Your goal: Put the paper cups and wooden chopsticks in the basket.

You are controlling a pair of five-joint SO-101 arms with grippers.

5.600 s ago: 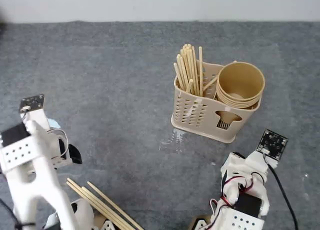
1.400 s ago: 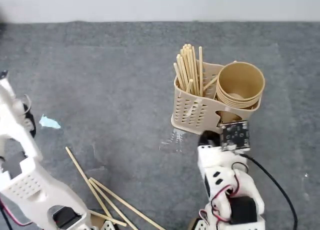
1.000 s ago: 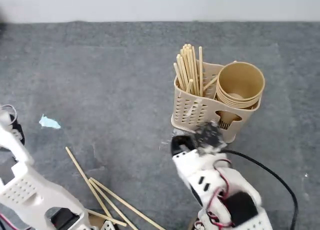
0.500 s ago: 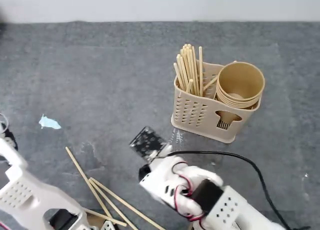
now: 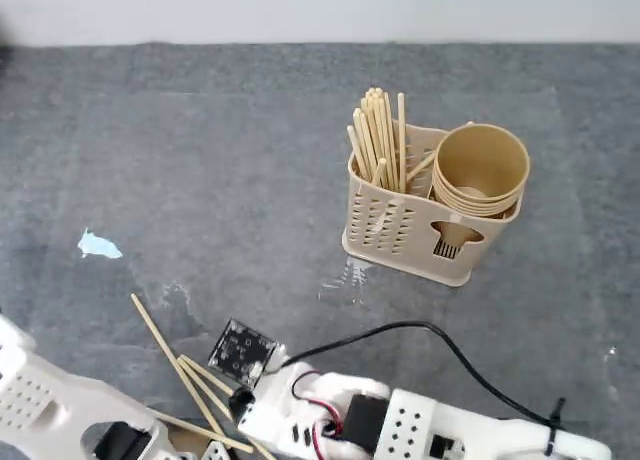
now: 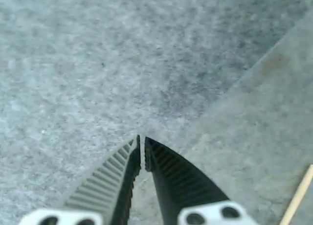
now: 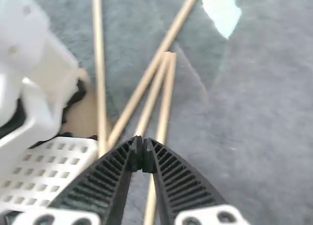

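Note:
The beige basket (image 5: 400, 235) stands at the back right of the mat with a stack of paper cups (image 5: 483, 172) and a bundle of wooden chopsticks (image 5: 377, 140) inside. Several loose chopsticks (image 5: 183, 372) lie fanned out on the mat at the front left. My right arm (image 5: 400, 430) stretches along the front edge toward them. In the right wrist view my right gripper (image 7: 143, 143) is shut and empty just above the loose chopsticks (image 7: 159, 90). My left gripper (image 6: 142, 139) is shut and empty over bare mat, with one chopstick end (image 6: 297, 199) at the side.
A small blue scrap (image 5: 98, 245) lies on the grey mat at the left. The left arm's white body (image 5: 35, 405) sits in the front left corner, close to the loose chopsticks, and appears again in the right wrist view (image 7: 29, 107).
The right arm has swung from beside the basket across to the front left, above the loose chopsticks. The left arm has sunk back into the front left corner.

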